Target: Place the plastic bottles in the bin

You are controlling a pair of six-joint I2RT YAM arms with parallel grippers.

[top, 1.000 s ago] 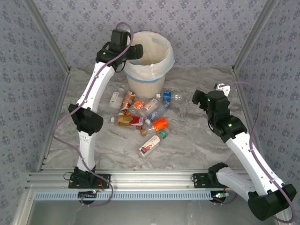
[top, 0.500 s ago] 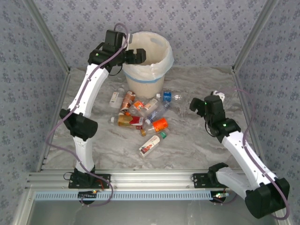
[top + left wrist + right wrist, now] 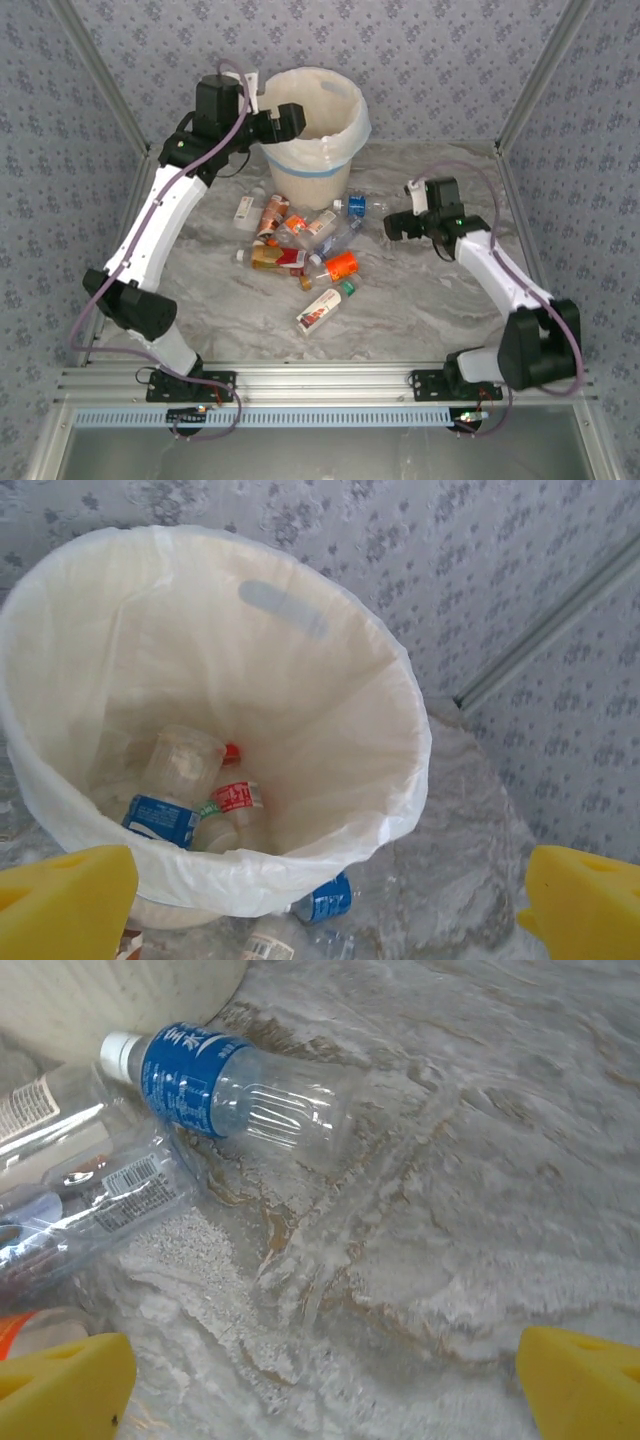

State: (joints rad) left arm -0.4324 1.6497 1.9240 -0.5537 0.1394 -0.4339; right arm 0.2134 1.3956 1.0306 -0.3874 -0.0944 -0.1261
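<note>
The bin (image 3: 311,172) stands at the back of the table, and the left wrist view looks down past its bag-lined rim (image 3: 418,742). Inside lie a clear bottle with a blue label (image 3: 163,819) and one with a red label (image 3: 236,796). My left gripper (image 3: 288,120) hangs open and empty at the bin's left rim, as its wrist view (image 3: 325,910) confirms. Several plastic bottles (image 3: 300,240) lie in a heap in front of the bin. My right gripper (image 3: 405,208) is open just right of a clear blue-labelled bottle (image 3: 365,207), which its wrist view (image 3: 240,1090) shows lying beyond the gripper (image 3: 322,1390).
An orange bottle (image 3: 341,266) and a white bottle with a red label (image 3: 318,312) lie nearest the front. Bare marble table (image 3: 430,300) stretches to the right of the heap. Patterned walls and metal posts close in the sides and back.
My left arm's elbow has swung out to the left while its gripper stayed at the bin's rim. My right gripper has moved left, toward the blue-labelled bottle.
</note>
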